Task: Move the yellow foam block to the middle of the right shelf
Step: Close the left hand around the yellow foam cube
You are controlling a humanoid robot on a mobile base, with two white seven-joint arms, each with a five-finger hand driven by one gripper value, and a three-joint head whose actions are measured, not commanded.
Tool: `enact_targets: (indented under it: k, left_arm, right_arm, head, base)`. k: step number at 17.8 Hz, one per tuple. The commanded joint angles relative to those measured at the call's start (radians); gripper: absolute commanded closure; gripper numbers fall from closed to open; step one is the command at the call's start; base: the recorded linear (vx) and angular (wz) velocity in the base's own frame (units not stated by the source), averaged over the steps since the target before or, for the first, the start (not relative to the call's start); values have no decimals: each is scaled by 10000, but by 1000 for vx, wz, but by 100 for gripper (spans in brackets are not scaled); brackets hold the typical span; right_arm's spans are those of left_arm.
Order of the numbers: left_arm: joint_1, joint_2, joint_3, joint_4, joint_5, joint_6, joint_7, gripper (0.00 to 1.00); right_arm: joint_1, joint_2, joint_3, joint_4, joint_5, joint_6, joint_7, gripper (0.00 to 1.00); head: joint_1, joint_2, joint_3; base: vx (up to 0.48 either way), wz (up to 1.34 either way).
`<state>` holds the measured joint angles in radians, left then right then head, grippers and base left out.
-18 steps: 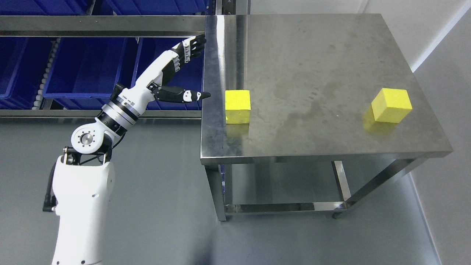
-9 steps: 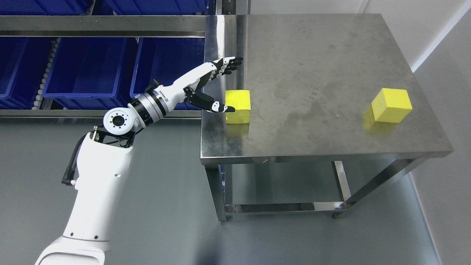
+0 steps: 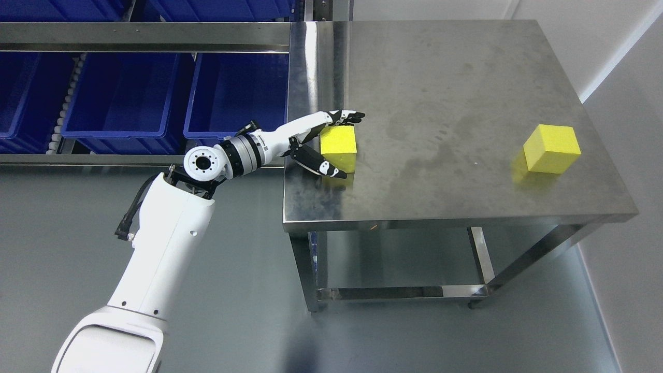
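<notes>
Left hand [image 3: 323, 142] spread open around near-left yellow foam block [image 3: 339, 146] on steel table [image 3: 445, 197]: fingers beyond it, thumb on near side. Second yellow block [image 3: 550, 148] far right.

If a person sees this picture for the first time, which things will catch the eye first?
First, the two bright yellow foam cubes on the steel table: the left cube near the table's left edge, the right cube near its right edge. Next, the white left hand, its fingers spread around the left cube. Behind it, blue bins fill the shelf at upper left.
</notes>
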<state>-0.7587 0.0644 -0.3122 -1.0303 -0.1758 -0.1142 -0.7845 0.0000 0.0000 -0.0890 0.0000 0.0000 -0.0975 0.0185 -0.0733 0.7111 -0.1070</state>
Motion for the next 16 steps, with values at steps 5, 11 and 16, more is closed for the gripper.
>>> enact_targets:
  k: [5, 11, 16]
  left_arm:
    - [-129, -469, 616, 1836, -237, -434, -24, 40]
    - [-98, -469, 2644, 1439, 1336, -1159, 189, 69]
    - [-129, -469, 3305, 120, 3890, -2031, 3095, 71]
  right_arm:
    - [-31, -175, 0, -175, 0, 8, -1, 0]
    - [-31, -175, 0, -175, 0, 8, -1, 0]
    - [-15, -175, 0, -175, 0, 8, -1, 0]
  head:
    - [0, 0, 0]
    - [0, 0, 0]
    - [0, 0, 0]
  base:
    - [1, 57]
    - [-3, 11]
    - [-10, -83]
